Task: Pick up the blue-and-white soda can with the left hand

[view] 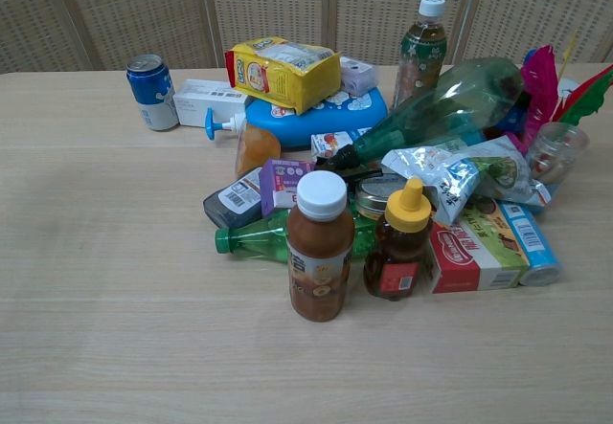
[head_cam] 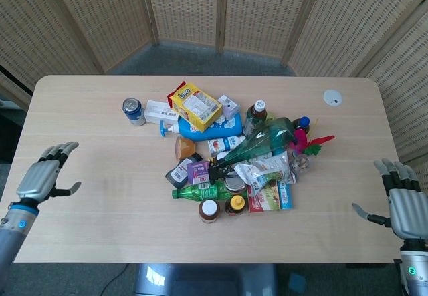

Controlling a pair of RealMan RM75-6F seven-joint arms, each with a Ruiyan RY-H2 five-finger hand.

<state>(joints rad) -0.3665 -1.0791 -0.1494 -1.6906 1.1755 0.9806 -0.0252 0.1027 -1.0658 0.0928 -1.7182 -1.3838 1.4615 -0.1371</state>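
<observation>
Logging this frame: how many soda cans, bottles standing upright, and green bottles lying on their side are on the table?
Soda cans: 1, the blue-and-white soda can
Upright bottles: 3, the tea bottle, brown drink bottle, honey bottle
Green bottles lying down: 2, the large green bottle, small green bottle
Total: 6

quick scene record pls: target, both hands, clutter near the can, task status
target: blue-and-white soda can, upright, at the far-left edge of the pile
left hand: empty, fingers apart, over the table's left edge, well short of the can
right hand: empty, fingers apart, at the near-right corner
nearest clutter: white box just right of the can; whether they touch is unclear
pile: yellow snack bag, green bottle
status: can not yet grasped
</observation>
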